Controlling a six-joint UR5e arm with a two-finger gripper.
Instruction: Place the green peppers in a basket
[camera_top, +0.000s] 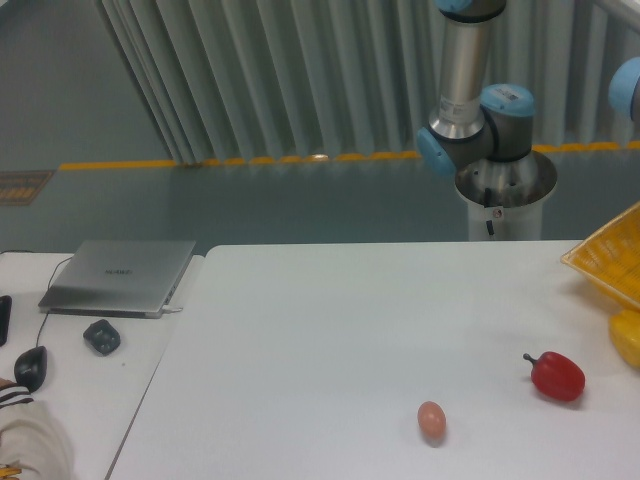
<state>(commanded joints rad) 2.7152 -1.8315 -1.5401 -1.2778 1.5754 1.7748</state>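
Note:
The yellow basket (608, 258) with grid holes shows only partly at the right edge of the white table (330, 330), tilted up. The green pepper is not in view. The gripper is not in view; only the arm's base and lower joints (478, 130) show behind the table's far edge. A red bell pepper (558, 376) with a stem lies at the front right. A yellow pepper (627, 337) shows partly at the right edge, below the basket.
A small pinkish egg-shaped object (431, 420) lies at the front centre. On a side table to the left sit a closed grey laptop (120, 276), a dark small object (101, 336) and a black mouse (31, 367).

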